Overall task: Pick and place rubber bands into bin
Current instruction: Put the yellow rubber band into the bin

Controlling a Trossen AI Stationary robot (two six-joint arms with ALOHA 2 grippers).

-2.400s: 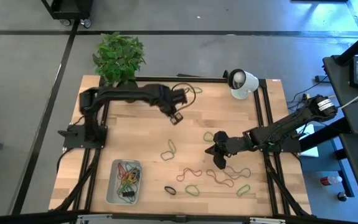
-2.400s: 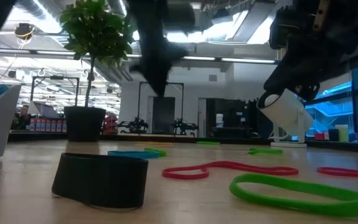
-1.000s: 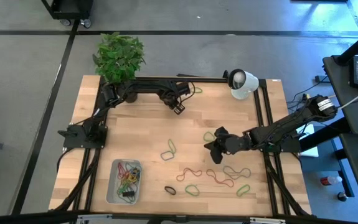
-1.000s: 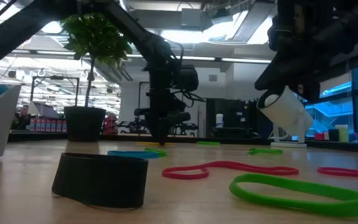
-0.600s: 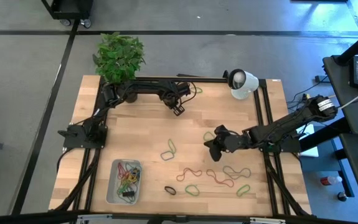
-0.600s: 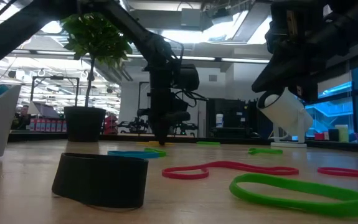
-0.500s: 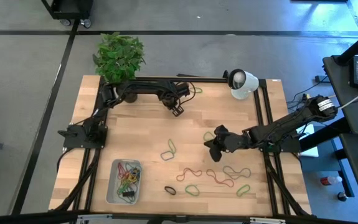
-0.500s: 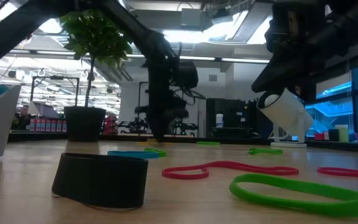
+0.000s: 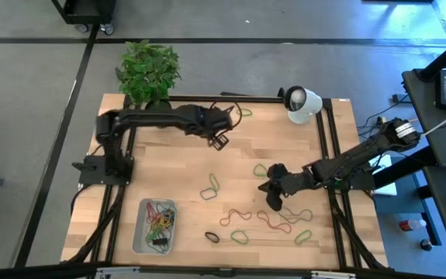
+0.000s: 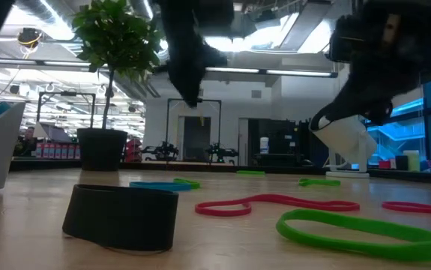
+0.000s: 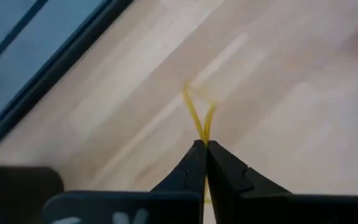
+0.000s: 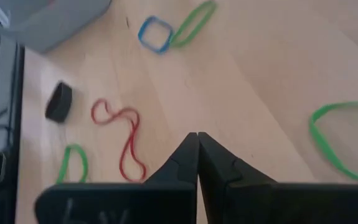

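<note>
Compared with half a second ago, we are seeing the left tool lifted off the far part of the desk: in the low view it was reaching down to the surface, and now it is hanging well above it. Its fingers are pinched tight on a thin yellow band that is dangling past the tips, so we are judging the pick made and the carry to the bin as the step in hand. The bin is sitting near the front left corner, already holding a tangle of bands, well apart from the left tool. The right tool is hovering over the right-centre with its fingers pressed together on nothing we can see. Loose rubber bands are lying scattered across the front right, and a black one lies near the bin. The desk between left tool and bin is looking open; only a green and a blue band lie beside that path. A plant and a white lamp are standing at the far edge.
</note>
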